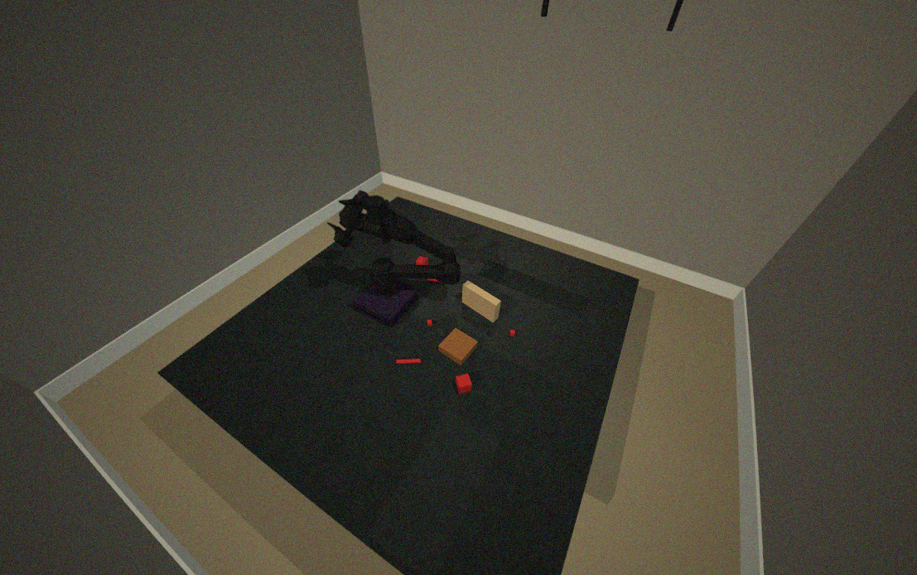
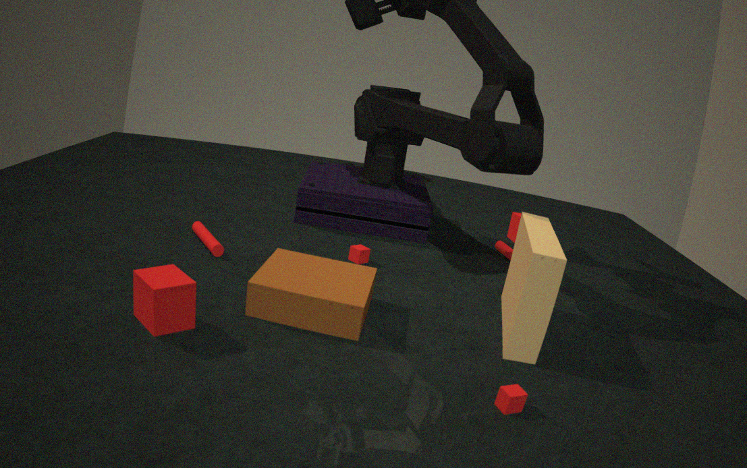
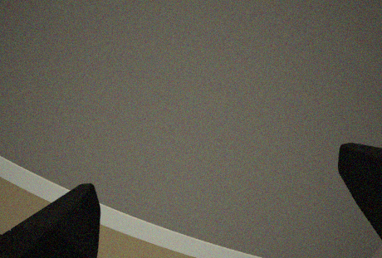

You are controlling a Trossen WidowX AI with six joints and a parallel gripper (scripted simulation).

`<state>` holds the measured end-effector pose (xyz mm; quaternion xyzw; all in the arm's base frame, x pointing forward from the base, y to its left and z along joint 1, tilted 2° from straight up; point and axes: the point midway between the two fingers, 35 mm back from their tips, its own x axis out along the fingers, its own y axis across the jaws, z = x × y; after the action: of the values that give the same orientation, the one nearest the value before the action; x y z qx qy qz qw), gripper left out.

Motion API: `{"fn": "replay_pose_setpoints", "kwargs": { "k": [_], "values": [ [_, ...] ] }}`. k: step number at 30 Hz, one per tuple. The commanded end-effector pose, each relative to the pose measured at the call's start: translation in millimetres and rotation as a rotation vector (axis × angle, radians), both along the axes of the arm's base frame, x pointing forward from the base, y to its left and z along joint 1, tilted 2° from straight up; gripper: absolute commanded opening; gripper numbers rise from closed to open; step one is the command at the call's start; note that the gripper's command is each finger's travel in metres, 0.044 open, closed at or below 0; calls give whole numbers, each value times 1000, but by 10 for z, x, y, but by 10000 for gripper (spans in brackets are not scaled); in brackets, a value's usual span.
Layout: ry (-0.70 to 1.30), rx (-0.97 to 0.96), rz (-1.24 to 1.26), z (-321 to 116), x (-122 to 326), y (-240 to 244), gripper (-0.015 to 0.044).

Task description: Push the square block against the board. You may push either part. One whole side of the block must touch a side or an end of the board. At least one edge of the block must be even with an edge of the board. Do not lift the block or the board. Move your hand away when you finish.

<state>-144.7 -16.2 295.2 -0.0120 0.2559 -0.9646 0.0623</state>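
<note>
The square block [image 1: 457,344] [image 2: 312,276] is orange-brown and lies flat on the dark mat. The board [image 1: 480,302] [image 2: 530,307] is pale wood and stands upright on a narrow side. A gap of mat separates the two, and they do not touch. In the exterior view the board is to the right of the block. My gripper [image 1: 335,214] [image 3: 224,180] is open, with nothing between its fingers. It is raised high, beyond the arm's base and away from both parts. The wrist view shows only wall and floor edge past the fingers.
A large red cube [image 1: 463,383] [image 2: 164,299] is near the block. Small red cubes [image 1: 429,322] [image 2: 358,253] lie around the parts, one in front of the board. A red rod [image 1: 408,361] [image 2: 207,238] lies left. Another red cube [image 1: 422,260] [image 2: 514,226] and rod are behind the board.
</note>
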Motion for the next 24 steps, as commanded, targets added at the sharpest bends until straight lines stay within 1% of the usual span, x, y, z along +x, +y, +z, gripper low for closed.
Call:
{"fn": "replay_pose_setpoints", "kwargs": {
  "k": [1, 4, 15, 24],
  "values": [
    [0, 0, 0, 0, 0, 0, 374],
    [-7, 8, 20, 0, -5, -34, 295],
    [-102, 154, 334, -30, 1, -609, 6],
    [-160, 276, 571, -102, 123, -1063, 0]
  ]
}}
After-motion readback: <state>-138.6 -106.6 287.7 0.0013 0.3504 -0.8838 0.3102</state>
